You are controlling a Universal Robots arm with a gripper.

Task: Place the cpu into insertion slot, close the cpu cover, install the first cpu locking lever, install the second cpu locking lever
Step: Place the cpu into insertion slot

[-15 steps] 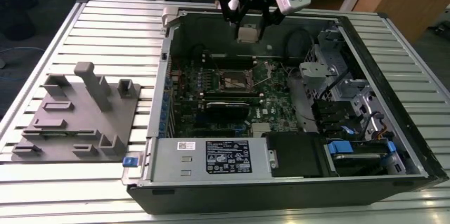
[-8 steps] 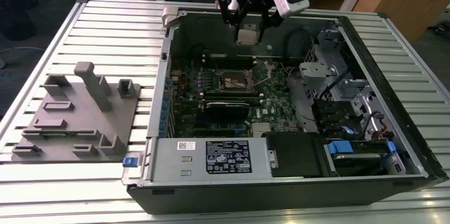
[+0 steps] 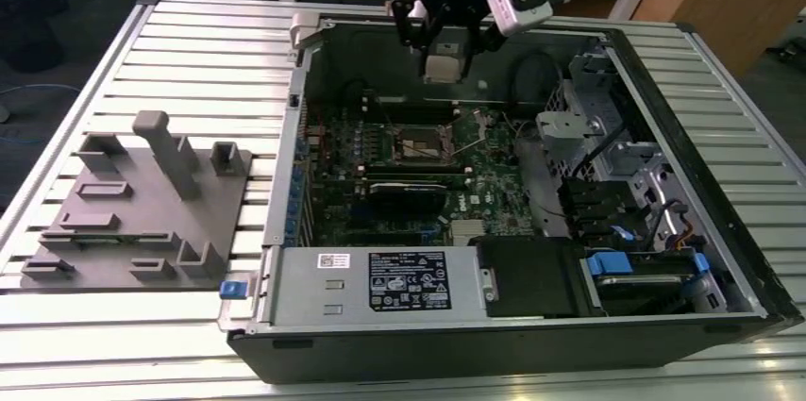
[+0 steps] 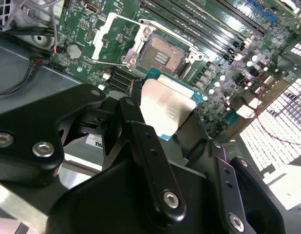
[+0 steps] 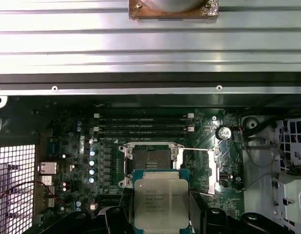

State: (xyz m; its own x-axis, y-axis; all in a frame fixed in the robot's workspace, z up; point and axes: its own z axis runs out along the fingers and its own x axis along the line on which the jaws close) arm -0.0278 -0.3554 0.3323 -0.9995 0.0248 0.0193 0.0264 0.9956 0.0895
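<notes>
Step one applies. The pincer [image 5: 160, 218] clamps the cpu [image 5: 159, 199] by two edges; the insertion slot [image 5: 150, 161] lies open just beyond the pincer, below it. Seating likely requires you to align edges squarely.

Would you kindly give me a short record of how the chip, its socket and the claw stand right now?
claw: shut on the chip, over the open computer case
chip: gripped by two opposite edges, metal top showing in both wrist views, apart from the socket
socket: empty, dark centre exposed, set in the green board
cover: swung open, off the socket
progress: chip not yet placed; cover not yet closed
</notes>
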